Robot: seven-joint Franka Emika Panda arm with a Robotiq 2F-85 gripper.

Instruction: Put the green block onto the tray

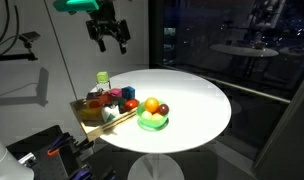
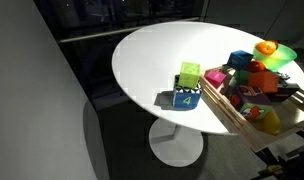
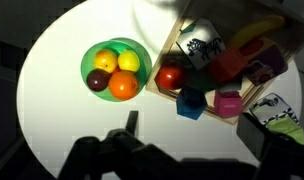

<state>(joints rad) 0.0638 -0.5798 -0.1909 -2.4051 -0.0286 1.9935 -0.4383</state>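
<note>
Round and smooth, the white desk (image 1: 192,100) stands before a dark backdrop. One shallow light-wood tray (image 2: 232,118) sits at the desk's edge, crowded with coloured toy blocks, among them red, pink and blue cubes. One round green bowl (image 3: 87,62) holds four glossy fruits. The green block (image 2: 190,74), a single pale-green cube with a lighter top, rests just outside the tray's rim, on top of a blue block marked 4 (image 2: 187,99). High above, the jaws hang spread apart and empty.
</note>
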